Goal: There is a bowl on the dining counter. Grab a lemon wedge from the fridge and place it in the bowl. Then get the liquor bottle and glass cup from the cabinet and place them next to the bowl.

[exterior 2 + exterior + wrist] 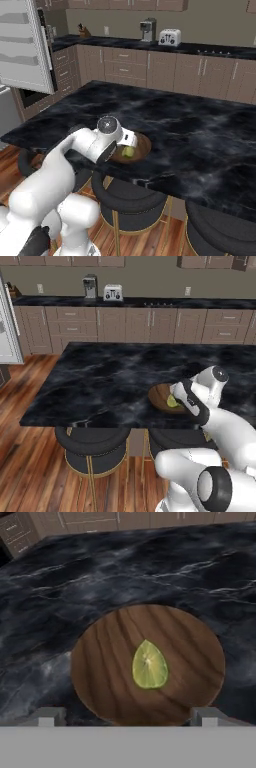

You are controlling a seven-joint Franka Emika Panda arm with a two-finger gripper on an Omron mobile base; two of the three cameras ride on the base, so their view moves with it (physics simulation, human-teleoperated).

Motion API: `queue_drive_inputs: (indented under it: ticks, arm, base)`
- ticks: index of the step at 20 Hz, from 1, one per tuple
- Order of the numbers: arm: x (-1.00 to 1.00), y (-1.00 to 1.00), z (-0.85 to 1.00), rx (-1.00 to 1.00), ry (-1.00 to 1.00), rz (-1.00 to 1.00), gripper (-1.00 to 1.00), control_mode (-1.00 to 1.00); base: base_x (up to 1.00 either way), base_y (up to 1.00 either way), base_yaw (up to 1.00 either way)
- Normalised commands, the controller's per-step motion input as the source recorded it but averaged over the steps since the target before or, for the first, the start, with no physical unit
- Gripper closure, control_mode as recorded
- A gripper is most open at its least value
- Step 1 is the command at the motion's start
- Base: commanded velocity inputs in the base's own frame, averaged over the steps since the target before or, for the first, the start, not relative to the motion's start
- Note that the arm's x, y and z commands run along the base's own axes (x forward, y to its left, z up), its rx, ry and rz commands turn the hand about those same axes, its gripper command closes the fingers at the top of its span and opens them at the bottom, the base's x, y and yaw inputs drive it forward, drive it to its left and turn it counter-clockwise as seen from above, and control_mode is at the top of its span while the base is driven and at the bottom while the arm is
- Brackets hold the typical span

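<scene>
Above a kitchen table of black marble (60,587), the robot's fingers (47,716) stand spread wide and hold nothing, their two tips flanking the near rim of the wooden bowl (100,652) without touching it. The lemon wedge (149,665) lies flat at the middle of the bowl, cut face up, its long axis running near to far in the hand view with the pointed end aimed away from the fingers. From the base cameras, the bowl (142,146) sits near the table's stool-side edge, the wedge (128,152) inside it. Beyond, the fridge (25,47) door stands open.
</scene>
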Motion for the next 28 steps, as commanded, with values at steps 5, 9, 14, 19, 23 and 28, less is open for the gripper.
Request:
queue_drive_inputs:
  ticks: [5, 9, 14, 19, 23, 28]
  arm:
    - [-1.0, 0.09, 1.0, 0.0, 0.13, -0.05, -1.0, -1.0]
    - [-0.75, 0.11, 1.0, 0.0, 0.18, -0.04, -1.0, -1.0]
    - [-0.65, 0.14, 1.0, 0.0, 0.2, 0.0, -1.0, -1.0]
    - [-0.77, 0.35, 1.0, 0.0, 0.32, 0.0, -1.0, -1.0]
    - [-0.94, 0.24, 0.63, 0.0, 0.2, 0.0, -1.0, -1.0]
    - [-0.85, 0.21, 0.05, -0.02, 0.02, 0.0, -1.0, -1.0]
  base:
    - [0.0, 0.0, 0.0]
    - [0.0, 0.0, 0.0]
    - [0.0, 0.0, 0.0]
    - [0.0, 0.0, 0.0]
    - [0.0, 0.0, 0.0]
    - [0.0, 0.0, 0.0]
